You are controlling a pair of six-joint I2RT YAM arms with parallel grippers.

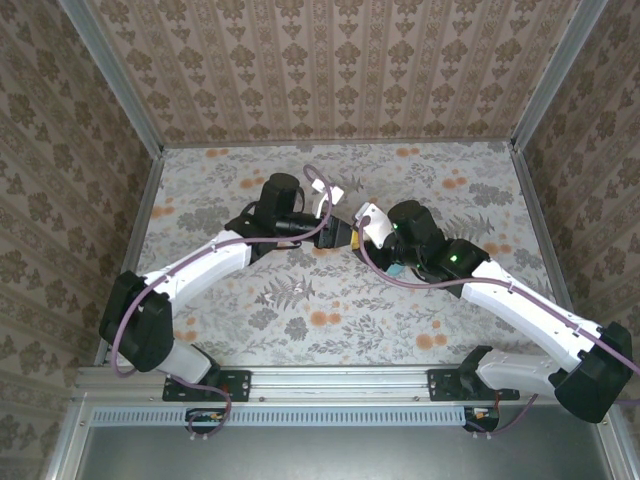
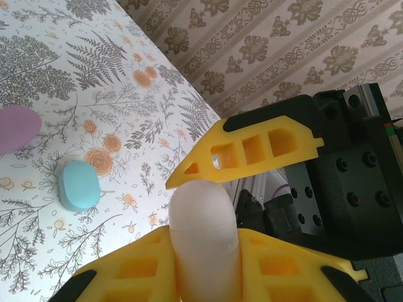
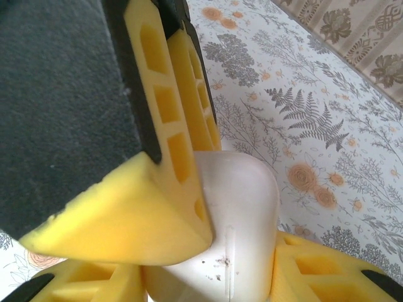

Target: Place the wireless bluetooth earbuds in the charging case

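Note:
A white egg-shaped charging case (image 2: 203, 220) is held above the table where the two arms meet. My left gripper (image 2: 204, 251) is shut on its lower half, one yellow finger on each side. In the right wrist view the same case (image 3: 242, 207) sits between the yellow fingers of my right gripper (image 3: 214, 280), which is closed against it. The right gripper's upper finger (image 2: 252, 151) rests on the case's rounded tip. In the top view the left gripper (image 1: 333, 234) and right gripper (image 1: 354, 238) touch tip to tip. The case's seam looks closed. The earbuds are out of view.
A teal case (image 2: 79, 184) lies on the floral table (image 2: 126, 94) and shows beneath the right arm (image 1: 396, 268). A pink case (image 2: 16, 128) lies near it. Patterned walls (image 1: 330, 70) enclose the table on three sides.

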